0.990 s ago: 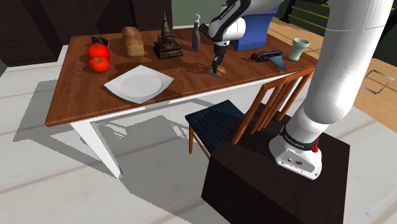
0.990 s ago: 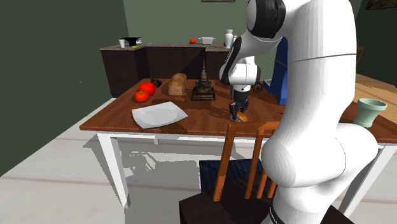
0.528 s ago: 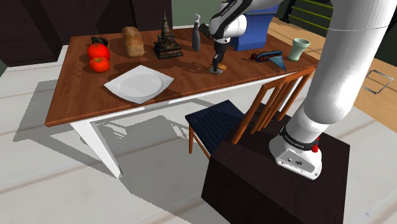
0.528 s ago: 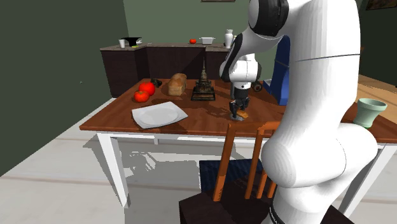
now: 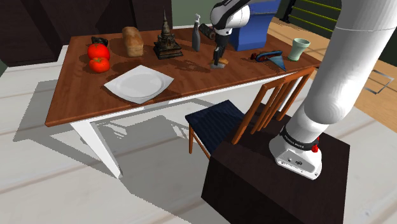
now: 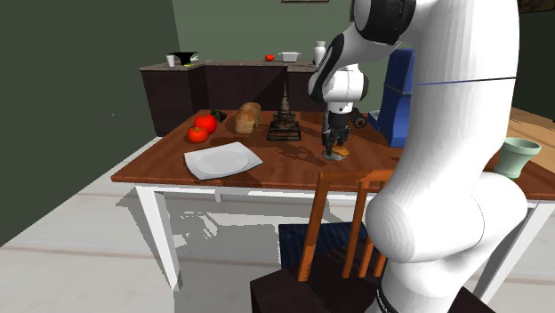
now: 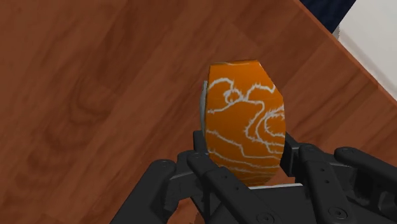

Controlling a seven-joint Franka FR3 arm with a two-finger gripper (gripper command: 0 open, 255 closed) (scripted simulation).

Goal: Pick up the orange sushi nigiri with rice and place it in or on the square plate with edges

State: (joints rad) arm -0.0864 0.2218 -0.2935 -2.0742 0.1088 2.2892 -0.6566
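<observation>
Nearest me is the dark stand point(image 5: 273, 172); just past it the wooden chair point(image 5: 238, 121) with blue seat, tucked at the wood surface point(image 5: 83, 95); white square plate point(image 5: 139, 83) lies on the near half of the surface with nothing on it, toward the shoulder view's left.

Gripper point(image 7: 245, 156) is closed on the nigiri point(image 7: 245, 121): the wrist view shows both black fingers point(image 7: 202, 156) pressed to its sides, orange top with white streaks facing the camera, a thin pale edge along one side; wood grain behind it.

In the shoulder view the gripper point(image 5: 218, 57) points down over the surface's near half, the nigiri point(image 5: 219, 63) at its tip; well apart from the plate, off to that view's right. It looks just clear of the wood; I can't confirm the gap.

Far row: tomatoes point(image 5: 98, 56), bread loaf point(image 5: 133, 41), dark tiered ornament point(image 5: 167, 39), bottle point(image 5: 196, 37), pale green cup point(image 5: 299, 48).
</observation>
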